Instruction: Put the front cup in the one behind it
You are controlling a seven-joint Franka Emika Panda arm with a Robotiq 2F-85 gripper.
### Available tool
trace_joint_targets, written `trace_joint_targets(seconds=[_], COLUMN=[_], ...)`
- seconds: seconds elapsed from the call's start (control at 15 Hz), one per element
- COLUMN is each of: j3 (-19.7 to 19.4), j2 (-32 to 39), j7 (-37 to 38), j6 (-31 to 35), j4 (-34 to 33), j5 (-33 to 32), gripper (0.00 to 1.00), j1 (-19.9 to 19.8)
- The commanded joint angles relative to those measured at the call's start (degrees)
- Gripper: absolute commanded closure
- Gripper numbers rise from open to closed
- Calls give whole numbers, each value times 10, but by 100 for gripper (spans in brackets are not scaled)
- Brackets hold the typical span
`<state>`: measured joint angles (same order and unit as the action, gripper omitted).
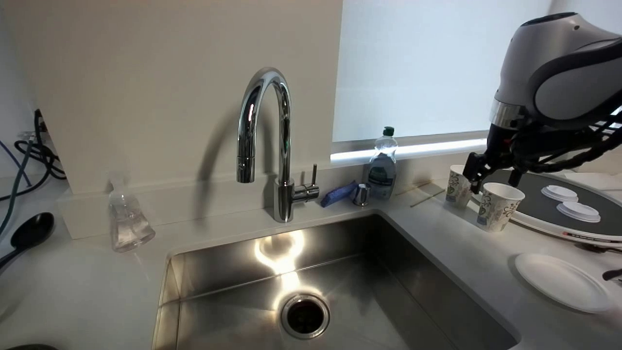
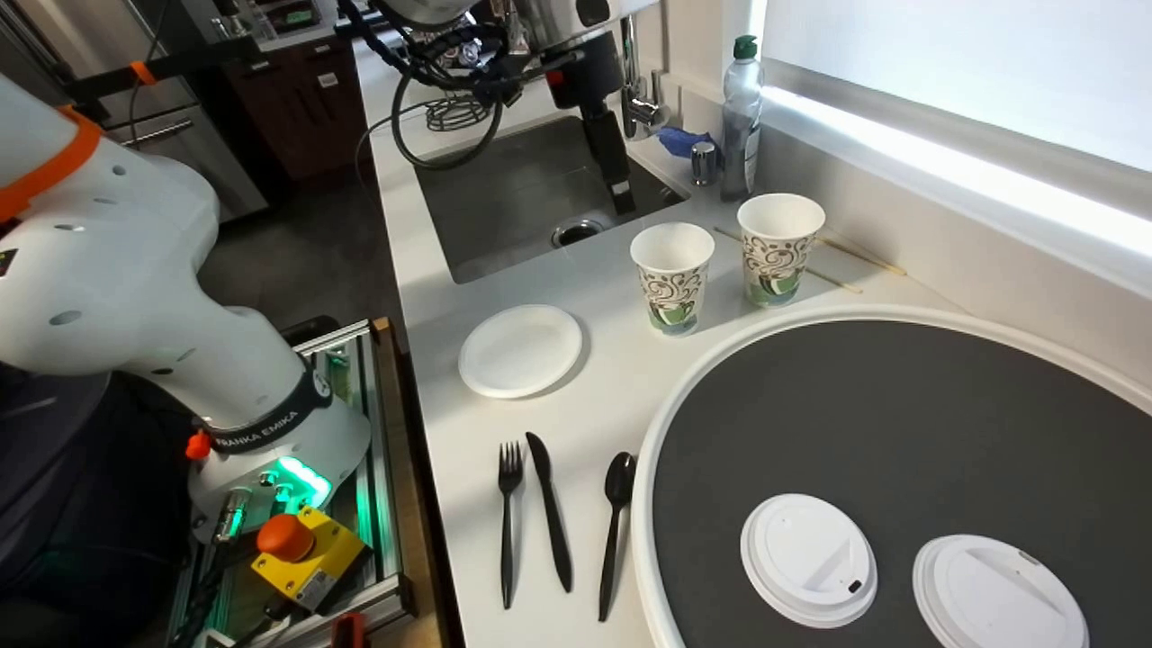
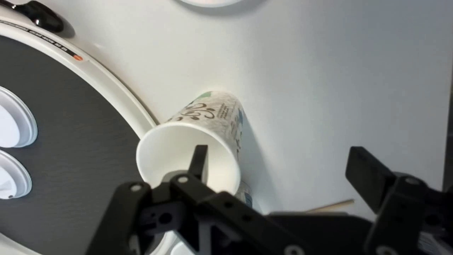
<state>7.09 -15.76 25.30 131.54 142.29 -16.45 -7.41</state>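
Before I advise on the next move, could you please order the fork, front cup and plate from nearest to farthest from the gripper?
From the gripper, in an exterior view:
1. Front cup, beside the rear cup
2. Plate, between sink and fork
3. Fork, beside the knife

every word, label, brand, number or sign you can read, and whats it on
"FRANKA EMIKA": black band around the robot arm
Too small or blurred:
front label on the green-capped bottle
small print on a paper cup
black strip on the round board's rim
pale label on the yellow button box
dark tag on that arm
white sticker on the dark cabinet
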Motion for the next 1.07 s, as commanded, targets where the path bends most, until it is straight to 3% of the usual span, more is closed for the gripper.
trace_joint_targets(seconds=[0.0, 0.33, 0.4, 0.53, 1.0], j3=[-27, -51, -52, -55, -59], j2=[51, 81, 84, 92, 97], j7=[-3, -1, 1, 3, 14], j6=[8, 15, 17, 21, 35], j4=[-31, -56, -57, -62, -60], j5=[3, 6, 4, 4, -20], gripper=[0, 1, 26, 30, 85], j1=[1, 7, 8, 9, 9])
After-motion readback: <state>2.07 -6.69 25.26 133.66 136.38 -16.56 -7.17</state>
